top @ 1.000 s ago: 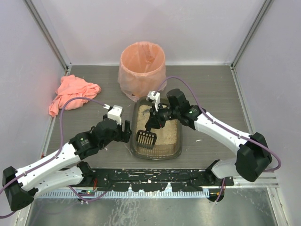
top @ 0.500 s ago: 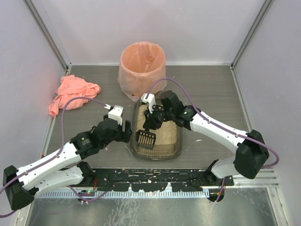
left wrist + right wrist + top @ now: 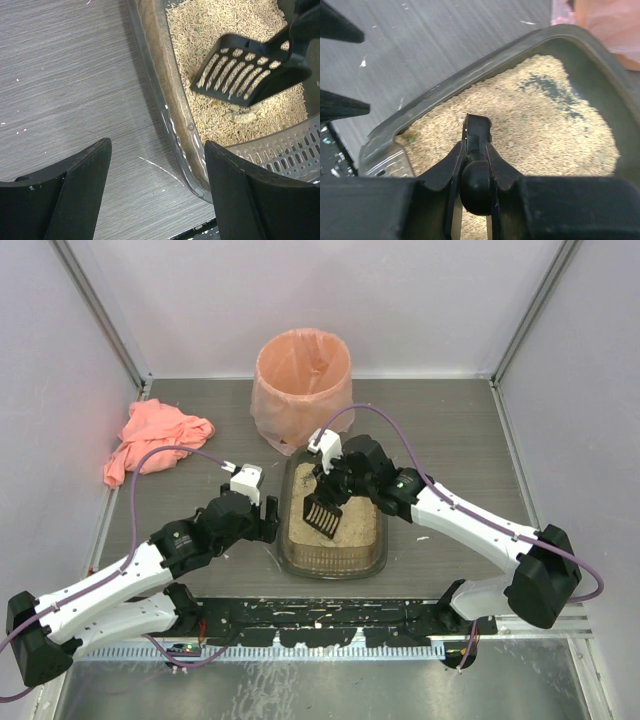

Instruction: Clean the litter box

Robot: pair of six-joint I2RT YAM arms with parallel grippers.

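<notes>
The litter box (image 3: 382, 540) is a dark translucent tray holding beige granules, in the middle of the table. My right gripper (image 3: 335, 483) is shut on the handle of a black slotted scoop (image 3: 322, 512), whose head tilts down over the granules near the tray's left side. In the right wrist view the fingers (image 3: 454, 165) clamp the scoop handle (image 3: 476, 130) over the litter box (image 3: 485, 65). My left gripper (image 3: 268, 525) is open at the tray's near left corner. In its view the gripper (image 3: 157, 150) straddles the litter box's rim (image 3: 172, 100), with the scoop (image 3: 245, 70) above a pale clump (image 3: 242, 116).
A round bin lined with a peach bag (image 3: 302, 380) stands just behind the tray and touches its far edge. A pink cloth (image 3: 155, 440) lies at the left. A grey perforated grille (image 3: 290, 150) covers the tray's near end. Enclosure walls close in on three sides.
My right gripper has drawn the scoop from the tray's near end toward the middle. The scoop head is now tilted more steeply. The left arm has not moved.
</notes>
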